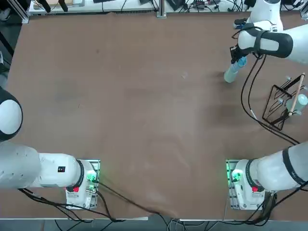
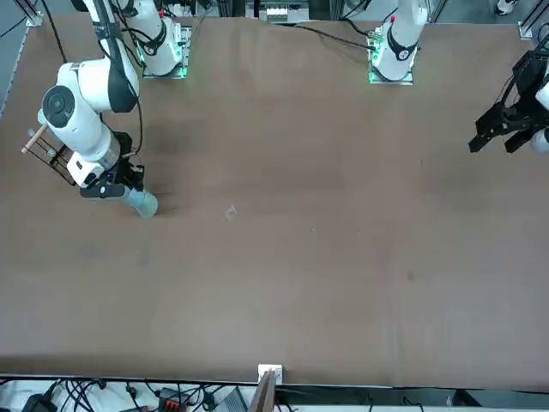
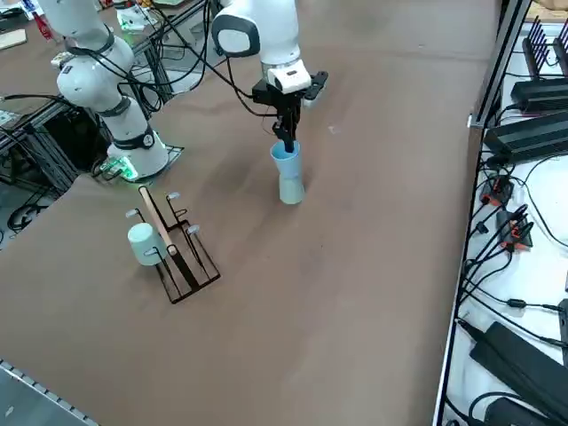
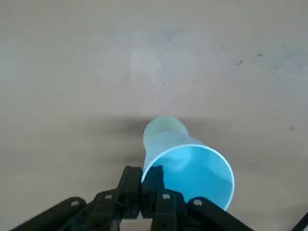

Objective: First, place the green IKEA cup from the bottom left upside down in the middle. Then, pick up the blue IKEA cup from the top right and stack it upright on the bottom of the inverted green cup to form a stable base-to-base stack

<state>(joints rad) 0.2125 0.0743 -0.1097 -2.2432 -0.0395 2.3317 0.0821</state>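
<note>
Blue IKEA cup (image 3: 286,161) sits upright on the base of the inverted green IKEA cup (image 3: 291,189) — base to base, at the far right of the table (image 1: 144,120) from the robot's side, not the middle. You can see the right gripper (image 4: 147,185) pinching the blue cup's rim, one finger inside, one outside, coming down from above. Wire rack (image 3: 177,253) with a white cup (image 3: 142,241) stands well apart, nearer the right arm's base.

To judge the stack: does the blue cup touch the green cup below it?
Touching. In the right side view the blue cup stands upright directly on the inverted green cup, no gap between them. The right pincer grips its rim.
</note>
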